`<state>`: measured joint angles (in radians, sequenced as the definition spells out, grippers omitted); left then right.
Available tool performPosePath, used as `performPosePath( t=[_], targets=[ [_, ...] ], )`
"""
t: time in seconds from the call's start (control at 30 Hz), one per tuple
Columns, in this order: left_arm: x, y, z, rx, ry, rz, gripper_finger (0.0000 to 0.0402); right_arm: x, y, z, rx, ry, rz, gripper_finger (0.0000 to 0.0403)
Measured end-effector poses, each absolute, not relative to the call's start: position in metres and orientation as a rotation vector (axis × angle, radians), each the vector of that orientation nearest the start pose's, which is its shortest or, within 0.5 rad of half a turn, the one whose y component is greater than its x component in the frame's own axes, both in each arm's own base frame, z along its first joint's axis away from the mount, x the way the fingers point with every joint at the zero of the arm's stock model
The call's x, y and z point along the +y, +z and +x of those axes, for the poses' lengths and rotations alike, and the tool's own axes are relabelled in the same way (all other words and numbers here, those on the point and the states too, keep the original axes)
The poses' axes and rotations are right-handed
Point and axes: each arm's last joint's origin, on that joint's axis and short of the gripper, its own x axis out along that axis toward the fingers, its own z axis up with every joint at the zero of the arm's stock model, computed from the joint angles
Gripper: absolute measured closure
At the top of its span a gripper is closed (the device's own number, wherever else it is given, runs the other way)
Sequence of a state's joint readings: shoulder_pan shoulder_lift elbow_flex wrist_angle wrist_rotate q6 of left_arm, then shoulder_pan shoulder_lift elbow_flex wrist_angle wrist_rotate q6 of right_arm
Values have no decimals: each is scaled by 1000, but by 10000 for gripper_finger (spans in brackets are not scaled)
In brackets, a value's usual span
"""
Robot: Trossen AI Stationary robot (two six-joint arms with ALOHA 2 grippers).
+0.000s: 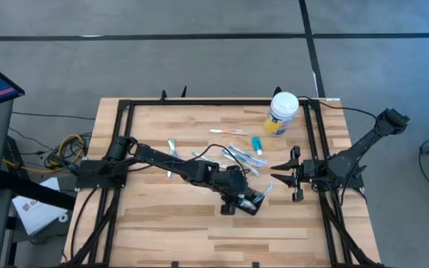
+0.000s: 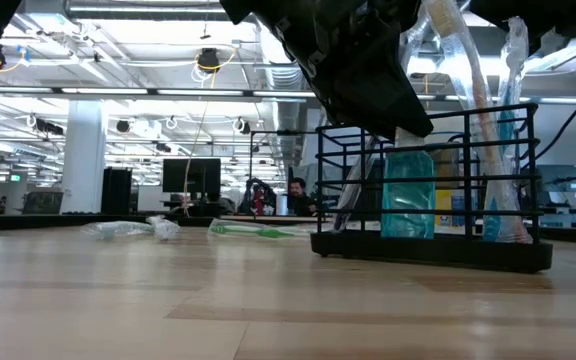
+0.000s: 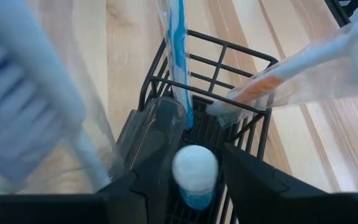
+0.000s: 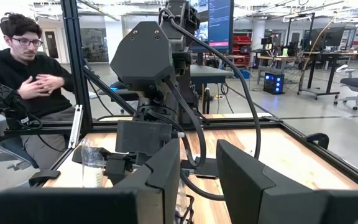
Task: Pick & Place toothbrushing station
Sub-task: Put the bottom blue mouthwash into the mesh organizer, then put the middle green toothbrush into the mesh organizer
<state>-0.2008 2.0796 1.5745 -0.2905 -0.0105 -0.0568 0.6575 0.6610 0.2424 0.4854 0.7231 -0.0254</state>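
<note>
The toothbrushing station (image 1: 250, 206) is a black wire holder standing on the table right of centre; it also shows in the low view (image 2: 428, 250). It holds wrapped toothbrushes (image 2: 468, 90) and an upright teal tube (image 2: 408, 195) with a white cap (image 3: 194, 168). My left gripper (image 3: 199, 127) points down over the holder, open, its fingers close on either side of the cap. My right gripper (image 1: 284, 175) is open and empty just to the right of the holder; its fingers also show in the right wrist view (image 4: 197, 180). My left gripper's fingers (image 3: 157, 143) come from above and stand on either side of the tube's white cap (image 3: 194, 163). I cannot tell whether they touch it. The tube stands upright in the holder.
A white-lidded, yellow-labelled tub (image 1: 282, 113) stands at the far right. A second teal tube (image 1: 257, 144) and several wrapped toothbrushes (image 1: 238, 158) lie on the table behind the holder. A person (image 4: 30, 81) sits beyond the table's left side.
</note>
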Motion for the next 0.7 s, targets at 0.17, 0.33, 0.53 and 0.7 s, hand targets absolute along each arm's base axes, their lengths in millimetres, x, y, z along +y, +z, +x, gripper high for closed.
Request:
performPosePath(
  t=[0.17, 0.33, 0.53, 0.7],
  targets=[
    [-91, 199, 451, 793, -158, 30, 257, 76, 227, 130, -51, -66, 17, 305],
    [-92, 200, 451, 788, -159, 29, 259, 76, 227, 130, -51, -66, 17, 305],
    [-92, 204, 450, 777, -165, 26, 260, 76, 227, 130, -50, -66, 17, 305],
    [-92, 218, 446, 752, -210, 6, 265, 76, 226, 130, -46, -66, 13, 305]
  ],
)
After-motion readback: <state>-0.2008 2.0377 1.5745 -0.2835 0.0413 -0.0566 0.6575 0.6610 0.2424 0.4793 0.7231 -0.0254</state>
